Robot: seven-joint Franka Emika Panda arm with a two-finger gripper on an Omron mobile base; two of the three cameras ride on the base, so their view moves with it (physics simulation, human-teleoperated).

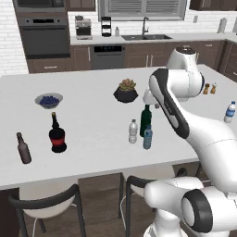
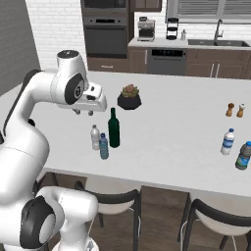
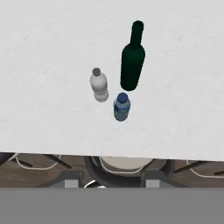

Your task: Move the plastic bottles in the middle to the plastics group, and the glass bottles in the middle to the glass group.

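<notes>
White island counter (image 1: 92,92), dark-wood kitchen behind. Green bottle (image 2: 113,128) stands mid-counter, near front edge; grey bottle (image 2: 95,137) and blue bottle (image 2: 104,146) just beside it, toward arm, all close together. Gripper (image 2: 83,112) hangs clear of bottles, holding nothing; jaw gap hard to judge. Risk, I'd say: tight cluster, fingers descending could knock neighbour over, roll it off edge. Plastics group bottle (image 2: 227,141) far from green bottle one way; black red-label bottle (image 1: 57,134), brown bottle (image 1: 23,148) far other way. Succulent pot (image 2: 129,97) behind.

My white island counter (image 1: 92,92) carries, at centre frame, a green bottle (image 1: 146,119), a clear bottle (image 1: 133,131) and a blue bottle (image 1: 147,137); lower left, a black bottle (image 1: 57,134) and a brown bottle (image 1: 23,148); a berry bowl (image 1: 48,100) upper left.
</notes>
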